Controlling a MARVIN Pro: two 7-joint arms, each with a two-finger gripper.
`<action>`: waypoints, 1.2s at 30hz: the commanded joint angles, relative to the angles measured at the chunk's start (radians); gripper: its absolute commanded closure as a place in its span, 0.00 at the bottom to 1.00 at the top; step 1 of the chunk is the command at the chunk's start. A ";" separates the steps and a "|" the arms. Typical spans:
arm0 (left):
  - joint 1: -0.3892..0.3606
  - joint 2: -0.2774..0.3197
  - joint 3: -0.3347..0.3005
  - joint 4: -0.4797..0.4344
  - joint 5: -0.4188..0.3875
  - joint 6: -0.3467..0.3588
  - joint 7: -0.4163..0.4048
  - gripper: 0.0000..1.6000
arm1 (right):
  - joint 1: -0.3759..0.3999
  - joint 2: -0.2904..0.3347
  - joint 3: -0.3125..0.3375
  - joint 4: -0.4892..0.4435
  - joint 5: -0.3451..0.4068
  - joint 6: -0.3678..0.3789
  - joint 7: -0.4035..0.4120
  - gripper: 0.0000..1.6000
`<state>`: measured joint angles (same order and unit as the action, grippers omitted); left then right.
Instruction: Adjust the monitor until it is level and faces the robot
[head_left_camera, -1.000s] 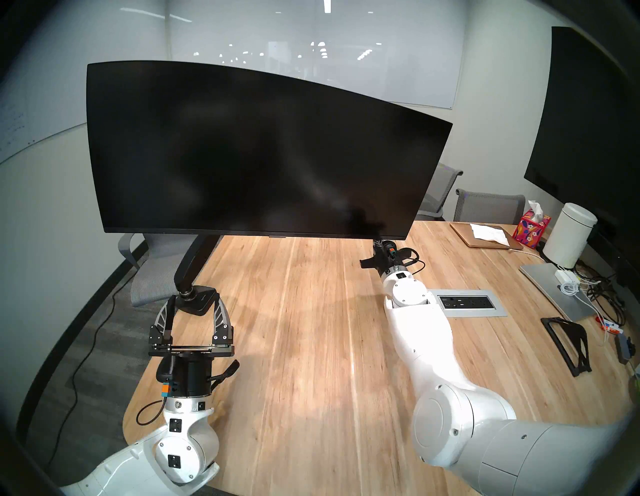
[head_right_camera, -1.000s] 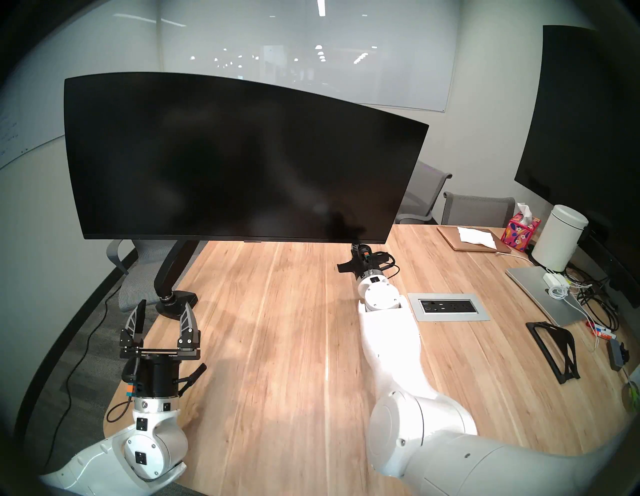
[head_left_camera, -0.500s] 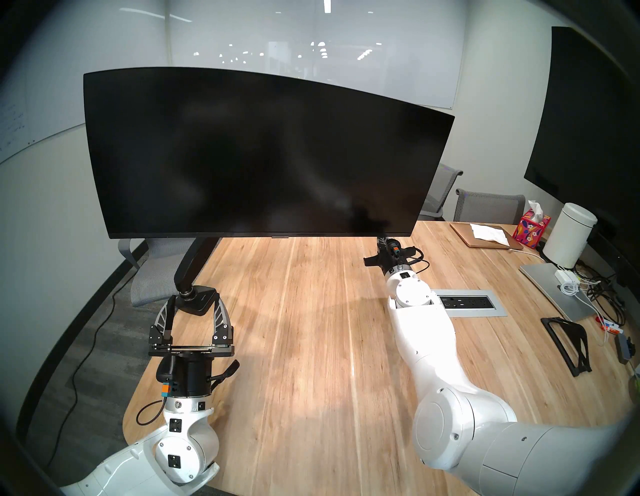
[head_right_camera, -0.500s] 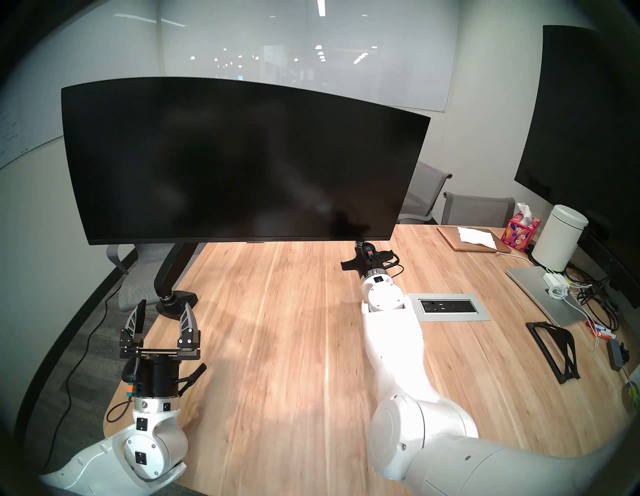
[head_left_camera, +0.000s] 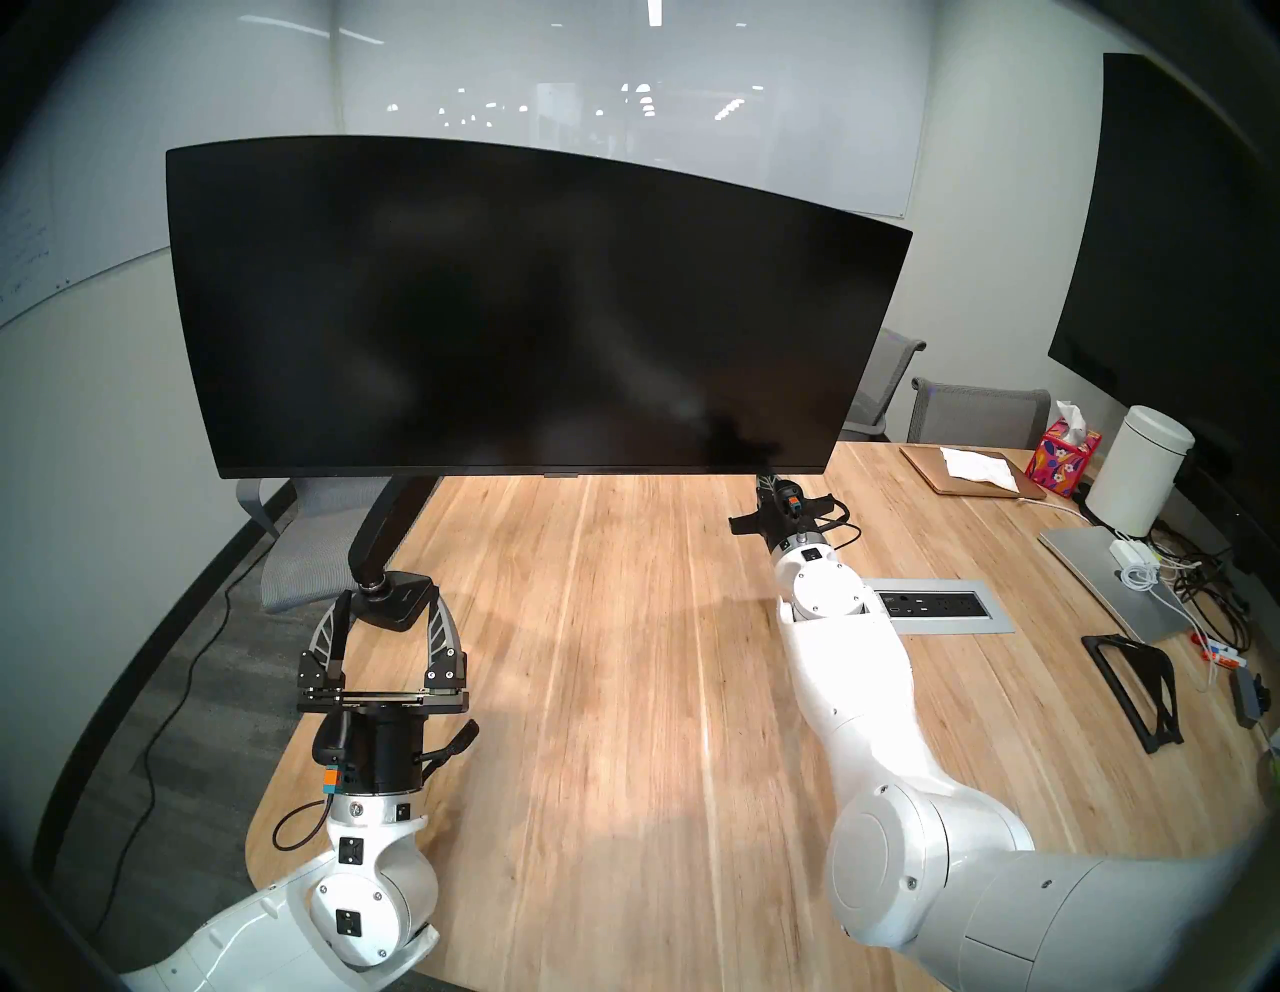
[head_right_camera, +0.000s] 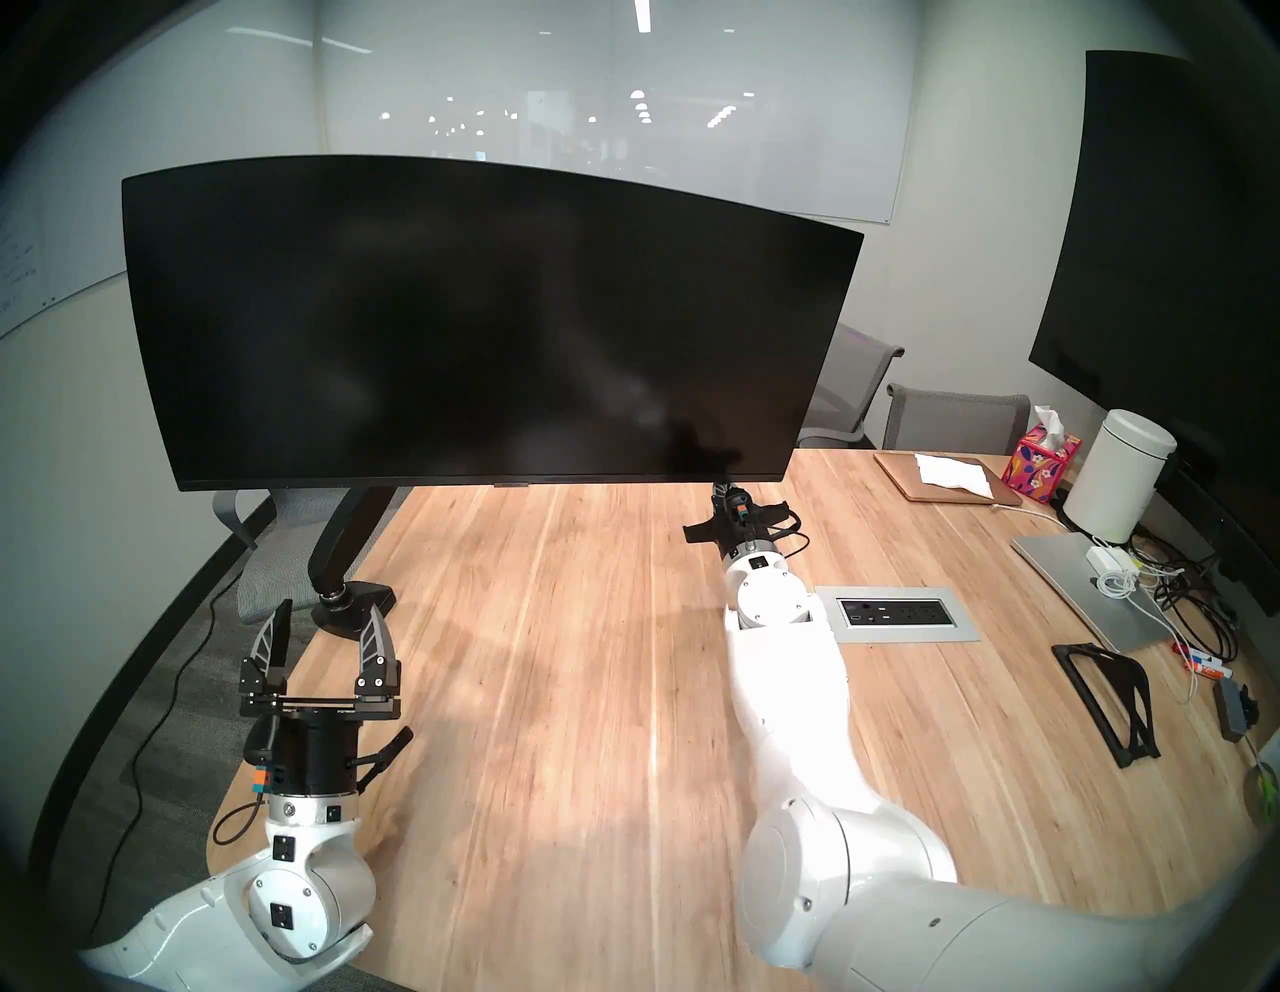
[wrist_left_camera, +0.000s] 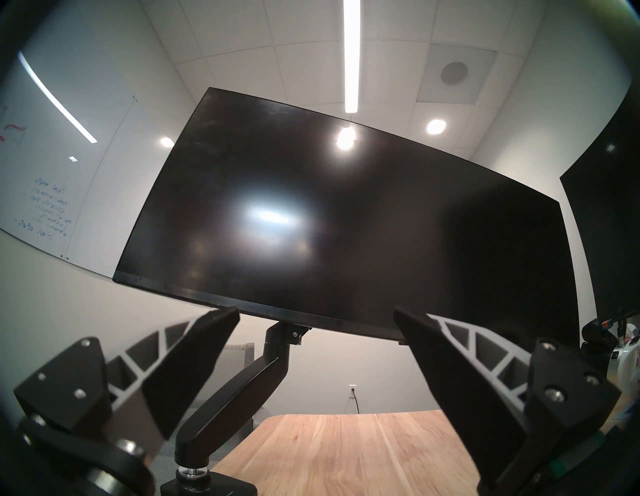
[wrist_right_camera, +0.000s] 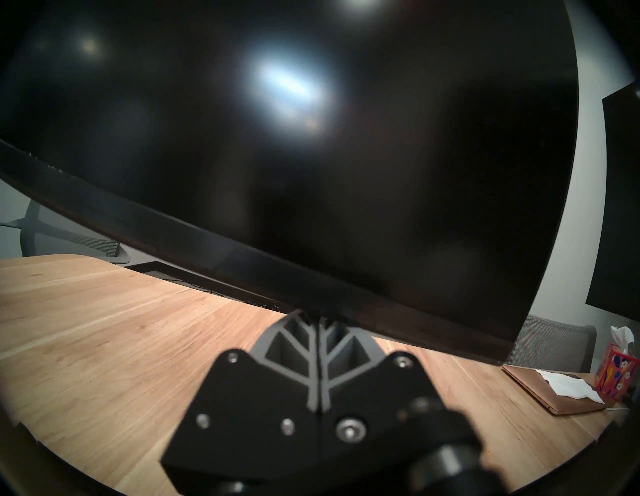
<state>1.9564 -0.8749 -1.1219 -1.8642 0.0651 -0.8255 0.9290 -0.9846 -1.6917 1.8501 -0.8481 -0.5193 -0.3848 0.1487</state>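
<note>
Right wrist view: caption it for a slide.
Shut right gripper pressing up under the curved monitor bottom edge, above the wooden table.

The tips of the right gripper (wrist_right_camera: 320, 317) are hidden under the monitor (wrist_right_camera: 311, 173), whose top is cut off.

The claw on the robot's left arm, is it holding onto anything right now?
No. The left gripper is wide open above the wooden table, its two fingers spread with only air between them.
</note>
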 joint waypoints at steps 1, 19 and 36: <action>-0.002 -0.002 -0.001 -0.012 0.001 -0.003 0.001 0.00 | 0.057 0.004 -0.005 -0.069 0.002 -0.045 -0.023 1.00; -0.002 -0.002 -0.001 -0.011 0.001 -0.003 0.001 0.00 | 0.077 0.002 -0.025 -0.061 -0.009 -0.045 -0.045 1.00; -0.002 -0.002 -0.001 -0.011 0.001 -0.003 0.001 0.00 | 0.081 0.002 -0.036 -0.067 -0.013 -0.059 -0.084 1.00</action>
<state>1.9561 -0.8749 -1.1219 -1.8640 0.0651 -0.8255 0.9290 -0.9815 -1.6871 1.8255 -0.8436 -0.5315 -0.3904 0.0933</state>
